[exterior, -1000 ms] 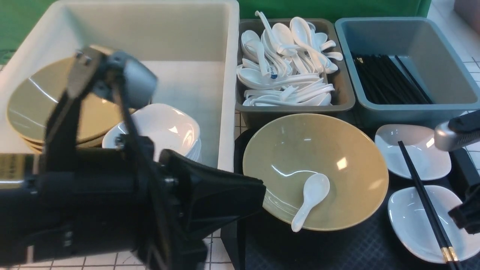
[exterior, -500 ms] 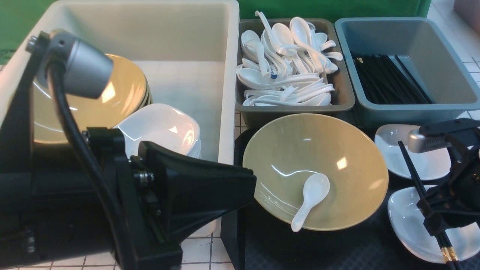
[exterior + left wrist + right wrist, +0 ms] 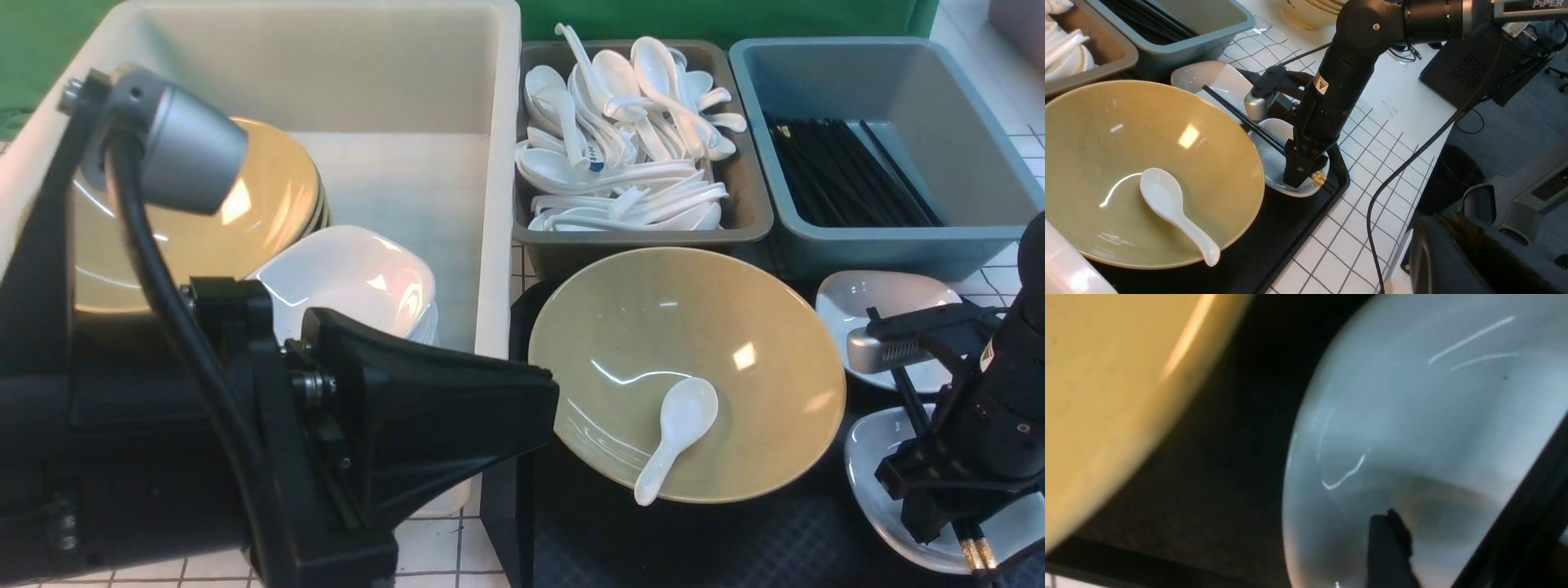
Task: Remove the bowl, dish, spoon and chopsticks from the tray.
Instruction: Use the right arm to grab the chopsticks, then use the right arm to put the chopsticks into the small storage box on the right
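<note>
Inside bowl [image 3: 718, 343], on tray [image 3: 735, 539], lies spoon [image 3: 673, 437]. Right of bowl, chopsticks [image 3: 1237, 112] cross two white dishes [image 3: 878, 294]; R gripper [image 3: 1297, 180] is down at their gold-banded ends, grip can't be told. Left of bowl, L gripper [image 3: 547, 408] is clenched.

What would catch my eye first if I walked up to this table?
Probably the big olive-yellow bowl on the black tray, central in the front view, with a white spoon lying inside it. To the right, the right arm's fingers are down at the black chopsticks that lie across a white dish. The left arm is a black bulk filling the near left.
</note>
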